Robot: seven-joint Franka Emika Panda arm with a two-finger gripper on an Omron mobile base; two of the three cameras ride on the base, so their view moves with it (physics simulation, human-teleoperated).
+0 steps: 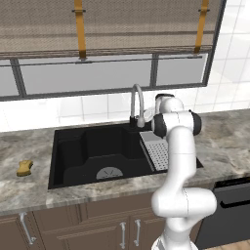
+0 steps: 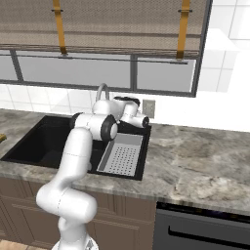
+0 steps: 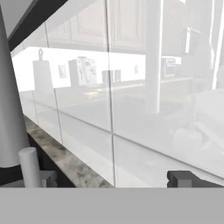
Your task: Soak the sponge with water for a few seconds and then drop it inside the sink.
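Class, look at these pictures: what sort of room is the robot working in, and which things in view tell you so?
Most likely a home kitchen. A black sink with a curved faucet is set into a marble-look counter, with wooden cabinets beneath and a tiled wall under a window.

Arm [image 1: 178, 161]: glossy white, smooth rounded tubular links, thick, no cables, screws or markings visible. Lowest joint housing bulbous, wide, white. Elbow joint [image 1: 177, 123]: white drum with dark grey-black end caps at both sides; same dark cap in right base view [image 2: 108, 128]. Wrist segment [image 1: 168, 103]: short white cylinders, dark band on top. Tool [image 3: 105, 177]: two small finger tips at 6 o'clock edge of hand view, set wide apart, both dark grey with a lighter grey pad.
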